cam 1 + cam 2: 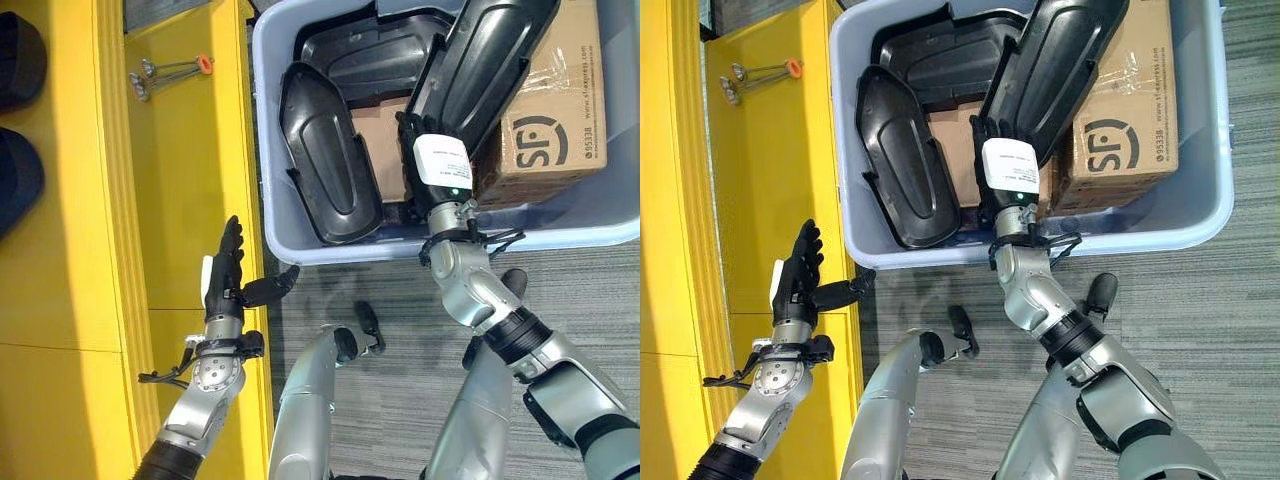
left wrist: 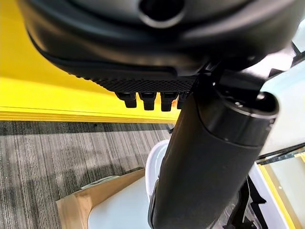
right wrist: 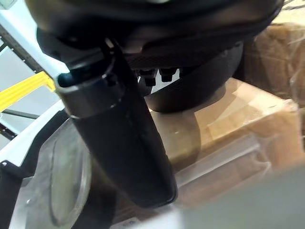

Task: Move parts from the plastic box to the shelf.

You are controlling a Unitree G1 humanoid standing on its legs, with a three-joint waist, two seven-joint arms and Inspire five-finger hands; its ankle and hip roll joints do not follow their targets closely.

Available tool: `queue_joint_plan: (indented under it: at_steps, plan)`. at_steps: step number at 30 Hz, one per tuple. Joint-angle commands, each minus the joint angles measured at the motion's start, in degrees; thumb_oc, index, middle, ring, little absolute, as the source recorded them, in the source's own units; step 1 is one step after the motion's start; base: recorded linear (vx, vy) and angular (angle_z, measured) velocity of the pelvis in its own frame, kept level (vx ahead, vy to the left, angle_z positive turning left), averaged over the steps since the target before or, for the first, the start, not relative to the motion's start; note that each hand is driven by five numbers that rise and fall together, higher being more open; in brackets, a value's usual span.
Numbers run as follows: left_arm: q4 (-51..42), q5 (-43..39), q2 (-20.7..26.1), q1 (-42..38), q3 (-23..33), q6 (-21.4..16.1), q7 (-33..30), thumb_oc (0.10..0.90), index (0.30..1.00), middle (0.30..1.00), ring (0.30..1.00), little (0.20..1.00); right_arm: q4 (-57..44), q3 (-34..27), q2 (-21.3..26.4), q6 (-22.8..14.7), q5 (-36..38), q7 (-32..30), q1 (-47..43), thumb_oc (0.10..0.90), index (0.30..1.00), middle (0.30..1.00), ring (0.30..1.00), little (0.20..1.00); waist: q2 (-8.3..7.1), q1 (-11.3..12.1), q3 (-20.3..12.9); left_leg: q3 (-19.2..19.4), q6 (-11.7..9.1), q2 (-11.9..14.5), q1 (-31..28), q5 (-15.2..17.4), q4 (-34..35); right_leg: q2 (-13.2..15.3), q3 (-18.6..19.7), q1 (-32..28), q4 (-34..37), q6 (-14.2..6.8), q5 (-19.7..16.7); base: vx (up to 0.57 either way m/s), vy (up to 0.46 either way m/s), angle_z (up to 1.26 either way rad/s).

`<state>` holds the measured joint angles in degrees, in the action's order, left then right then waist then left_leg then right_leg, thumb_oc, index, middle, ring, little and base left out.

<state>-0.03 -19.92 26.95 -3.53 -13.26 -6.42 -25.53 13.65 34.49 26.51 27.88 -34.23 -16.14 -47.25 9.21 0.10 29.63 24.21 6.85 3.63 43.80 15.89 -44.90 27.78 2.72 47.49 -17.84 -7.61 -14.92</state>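
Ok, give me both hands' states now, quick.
Left hand: open, holding nothing, over the yellow shelf.
Right hand: open, at a black part above the plastic box.

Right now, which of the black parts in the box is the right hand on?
The long black part tilted over the cardboard box, with the right hand at its lower end. The other black parts lie untouched in the plastic box.

Grey-blue box on the floor holds black moulded parts: one leans at its left wall, another stands tilted; yellow shelf alongside.
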Motion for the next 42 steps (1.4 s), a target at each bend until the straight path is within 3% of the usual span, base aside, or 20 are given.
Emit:
queue_joint_plan:
  at_steps: [1,25,26,27,42]
  plan:
    - [-8.2,0.7,-0.4,2.0,1.8,-4.4,-1.7,0.9,1.0,1.0,1.0,1.0,-5.6,-1.9,5.6,0.3,-1.2,-1.4,-6.2,0.9,1.0,1.0,1.0,1.0,10.37,0.9,0.2,-5.3,-3.1,-5.7,-6.0,0.0,10.9,-3.6,-2.0,1.0,-9.7,0.0,12.3,0.0,0.008,-0.06]
    - [-8.6,0.7,-0.8,1.9,2.4,-4.4,-2.2,0.9,1.0,1.0,1.0,1.0,-7.4,-4.7,6.8,1.9,1.7,-1.2,-3.5,0.9,1.0,1.0,1.0,1.0,10.36,-0.3,0.2,-4.6,-3.3,-5.6,-5.8,-0.6,11.9,-4.2,-2.0,1.6,-8.5,-0.3,12.1,0.0,0.0,-0.01]
    - [-8.7,0.6,-0.8,1.9,2.5,-4.3,-2.3,0.9,1.0,1.0,1.0,1.0,-7.3,-4.9,6.7,2.0,2.4,-0.6,-3.5,0.506,0.448,0.448,0.448,0.448,10.35,-0.3,0.2,-4.6,-3.3,-5.6,-5.8,-0.6,11.9,-4.1,-2.0,1.6,-8.5,-0.4,12.2,0.0,0.0,0.0]
    - [-8.2,0.6,-0.8,1.8,2.5,-4.5,-2.3,0.9,1.0,1.0,1.0,1.0,-7.1,-4.5,6.5,3.0,3.4,-0.2,-3.0,0.4,0.3,0.3,0.3,0.3,10.34,-0.4,0.2,-4.6,-3.3,-5.6,-5.8,-0.6,11.9,-4.2,-1.9,1.7,-8.5,-0.4,12.2,0.0,0.0,0.0]
    - [-8.1,0.1,-0.9,1.6,3.1,-4.4,-1.8,0.9,1.0,1.0,1.0,1.0,-5.9,-4.7,6.3,2.2,3.7,0.6,-2.3,0.4,0.3,0.3,0.3,0.3,9.83,-0.2,0.2,-4.6,-3.2,-5.6,-5.3,-0.3,11.6,-4.0,-2.3,1.9,-8.6,-0.4,12.1,0.0,0.0,0.0]
